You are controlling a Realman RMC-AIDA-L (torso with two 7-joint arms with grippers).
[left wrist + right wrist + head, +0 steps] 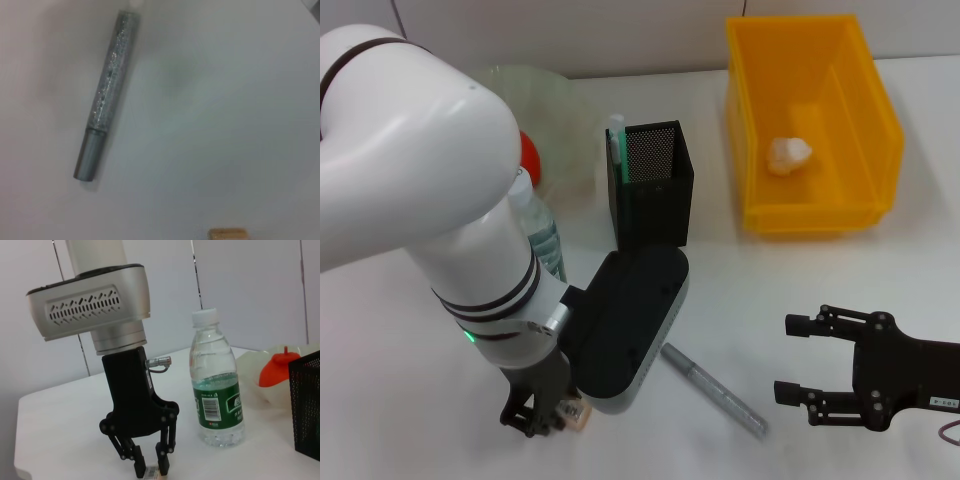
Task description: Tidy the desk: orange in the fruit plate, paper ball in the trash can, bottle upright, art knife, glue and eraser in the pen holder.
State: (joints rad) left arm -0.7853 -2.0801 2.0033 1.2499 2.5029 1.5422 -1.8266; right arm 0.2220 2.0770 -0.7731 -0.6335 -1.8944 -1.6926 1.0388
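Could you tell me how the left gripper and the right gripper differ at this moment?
The left gripper points straight down at the desk near the bottle, while the right gripper lies level above the desk. The left gripper is closing on a small eraser touching the desk; the right gripper is open and holds nothing. The left gripper works at the robot's left front, the right gripper waits at the right. Both are black, linkage-type grippers.

yellow bin (880,150), black mesh pen holder (655,190), silver glitter pen (107,95)
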